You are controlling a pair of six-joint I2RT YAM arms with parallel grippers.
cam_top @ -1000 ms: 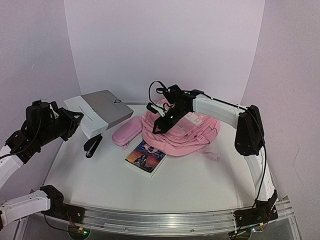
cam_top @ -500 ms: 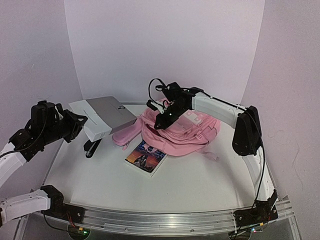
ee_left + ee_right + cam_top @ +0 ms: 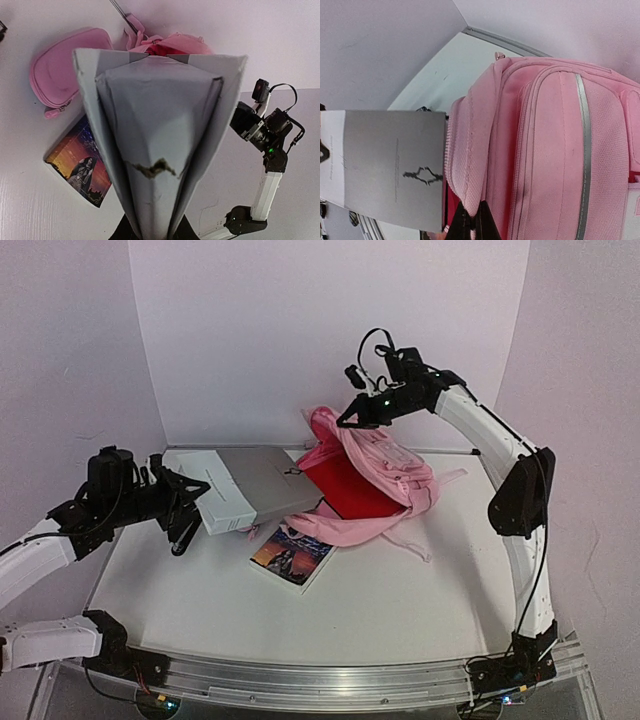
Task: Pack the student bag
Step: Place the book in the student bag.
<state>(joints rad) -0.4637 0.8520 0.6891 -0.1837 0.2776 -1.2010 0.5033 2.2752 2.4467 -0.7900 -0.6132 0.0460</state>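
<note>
The student bag (image 3: 390, 475), a soft pink backpack, lies at the back of the table with its mouth held up, showing red lining (image 3: 345, 485). My right gripper (image 3: 352, 420) is raised above it, shut on the edge of the bag's top flap (image 3: 470, 200). My left gripper (image 3: 192, 502) is shut on the near end of a grey and white book (image 3: 250, 490). The book is held level, with its far end at the bag's mouth. In the left wrist view the book (image 3: 155, 130) points at the red opening (image 3: 160, 47).
A colourful paperback (image 3: 291, 554) lies flat in front of the bag. A pink pouch (image 3: 65, 65) lies left of the bag, under the held book. A black stapler (image 3: 181, 539) sits below my left gripper. White walls close off the back and sides.
My right gripper has shut on the bag's flap and lifted it up and back, opening the bag. My left arm has carried the grey book rightwards to the opening.
</note>
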